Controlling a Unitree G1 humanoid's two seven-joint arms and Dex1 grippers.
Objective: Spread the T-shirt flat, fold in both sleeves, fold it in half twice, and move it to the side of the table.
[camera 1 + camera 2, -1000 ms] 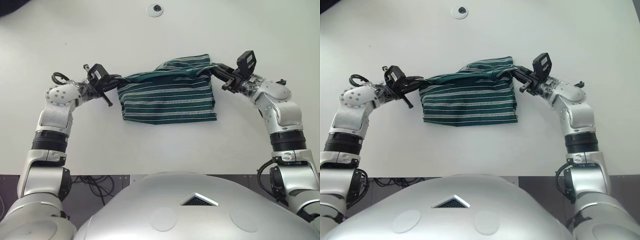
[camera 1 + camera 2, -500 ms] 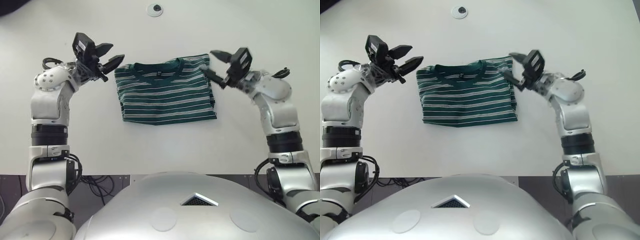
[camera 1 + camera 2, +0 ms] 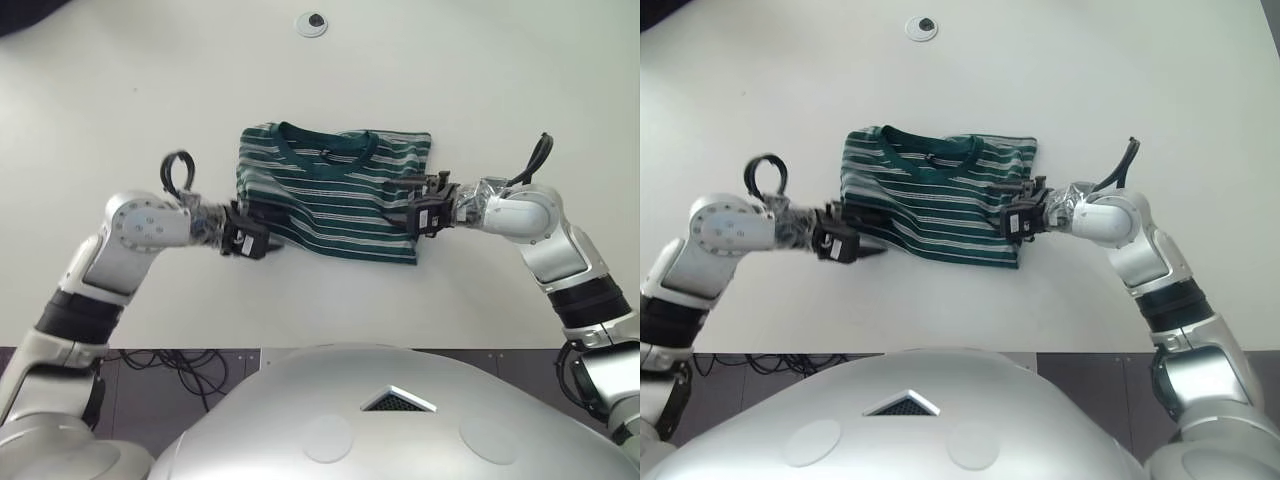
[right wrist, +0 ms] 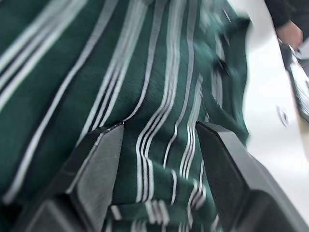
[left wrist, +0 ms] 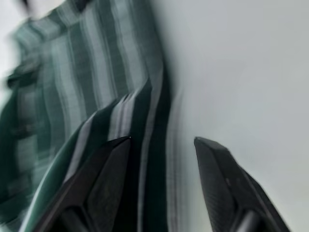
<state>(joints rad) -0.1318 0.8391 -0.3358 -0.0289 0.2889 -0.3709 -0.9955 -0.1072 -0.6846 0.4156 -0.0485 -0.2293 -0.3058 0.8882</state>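
You see the folded T-shirt [image 3: 335,200] lying mid-table [image 3: 520,80], with your left gripper [image 3: 266,228] and right gripper [image 3: 414,214] at its near corners, both spread open against the fabric.

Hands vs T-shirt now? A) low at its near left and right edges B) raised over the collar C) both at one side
A: left hand is at the T-shirt's near left edge, right hand at its near right edge, both low.
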